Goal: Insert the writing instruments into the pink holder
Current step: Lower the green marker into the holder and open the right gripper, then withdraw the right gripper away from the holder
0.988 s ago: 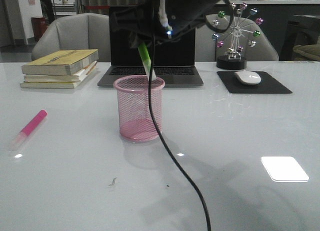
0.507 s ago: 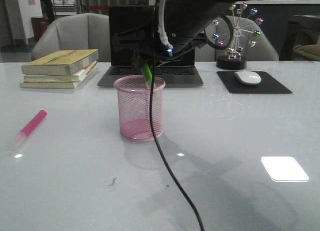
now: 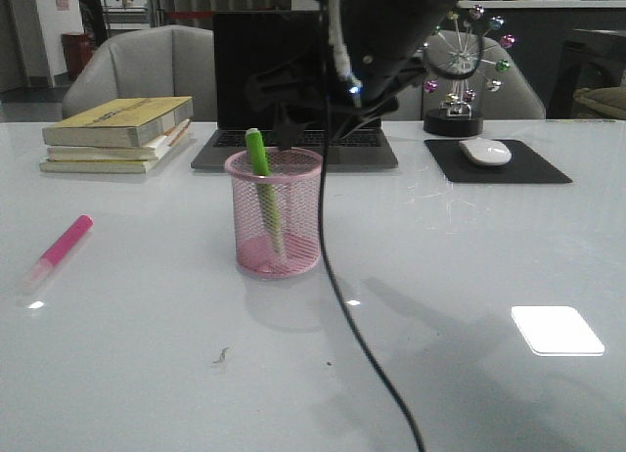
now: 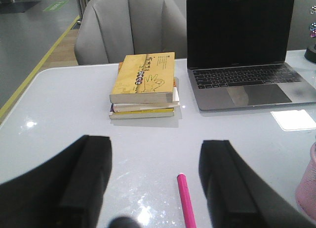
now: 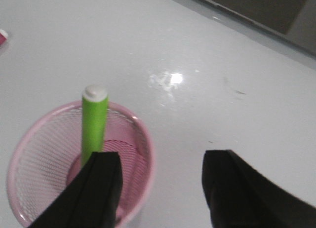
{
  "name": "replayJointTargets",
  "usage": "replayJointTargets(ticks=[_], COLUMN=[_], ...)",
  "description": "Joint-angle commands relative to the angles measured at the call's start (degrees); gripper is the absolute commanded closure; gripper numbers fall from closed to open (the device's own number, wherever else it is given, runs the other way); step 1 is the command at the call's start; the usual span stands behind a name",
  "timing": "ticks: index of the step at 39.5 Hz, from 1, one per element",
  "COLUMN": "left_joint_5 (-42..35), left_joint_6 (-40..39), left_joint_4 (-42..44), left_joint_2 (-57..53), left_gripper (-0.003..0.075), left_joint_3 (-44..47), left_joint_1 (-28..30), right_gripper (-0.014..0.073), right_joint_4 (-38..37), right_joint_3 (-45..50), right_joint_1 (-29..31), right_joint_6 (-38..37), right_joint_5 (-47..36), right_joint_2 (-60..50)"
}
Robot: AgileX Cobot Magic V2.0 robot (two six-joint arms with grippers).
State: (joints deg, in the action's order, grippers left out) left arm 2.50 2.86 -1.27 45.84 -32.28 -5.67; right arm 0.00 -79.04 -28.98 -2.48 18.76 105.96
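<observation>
The pink holder [image 3: 273, 217] stands mid-table in front of the laptop. The green highlighter [image 3: 260, 173] stands inside it, leaning left against the rim, its top sticking out. My right gripper [image 5: 162, 161] hangs open just above the holder's rim [image 5: 148, 154], with the green highlighter [image 5: 94, 122] free beside one finger. The pink highlighter [image 3: 59, 250] lies flat on the table at the left. My left gripper [image 4: 157, 149] is open high above the table, and in its view the pink highlighter [image 4: 186, 203] shows between its fingers, nearer one of them. The front view does not show the left gripper.
An open laptop [image 3: 293, 144] sits behind the holder, a stack of books [image 3: 117, 134] at back left. A mouse [image 3: 484, 152] on a black pad and a ferris-wheel ornament [image 3: 460, 70] stand at back right. A black cable [image 3: 337, 305] hangs from the right arm.
The right gripper lowered the green highlighter into the holder and opened. The highlighter now stands in the cup on its own, leaning left. The pink highlighter has not moved.
</observation>
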Motion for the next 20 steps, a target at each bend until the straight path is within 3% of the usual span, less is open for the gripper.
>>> replayJointTargets(ticks=[1,12,20], left_joint_5=[-4.97,-7.21,-8.13], left_joint_6=[0.04,0.04,0.04], left_joint_4=[-0.03,-0.03,-0.03], left_joint_2=[-0.24,-0.24,-0.24], left_gripper=[0.0262,0.0262,0.0262], left_joint_3=[-2.08,-2.08,-2.08], left_joint_1=[-0.07,-0.07,-0.07], right_gripper=[0.0116,0.0116,0.0116], right_joint_4=[-1.75,-1.75,-1.8], right_joint_3=[-2.42,-1.68,5.14], right_joint_1=[3.55,15.49,24.58], right_joint_6=[0.31,-0.13,-0.13], right_joint_5=[1.95,13.02,16.76], right_joint_2=[-7.98,-18.57,-28.18])
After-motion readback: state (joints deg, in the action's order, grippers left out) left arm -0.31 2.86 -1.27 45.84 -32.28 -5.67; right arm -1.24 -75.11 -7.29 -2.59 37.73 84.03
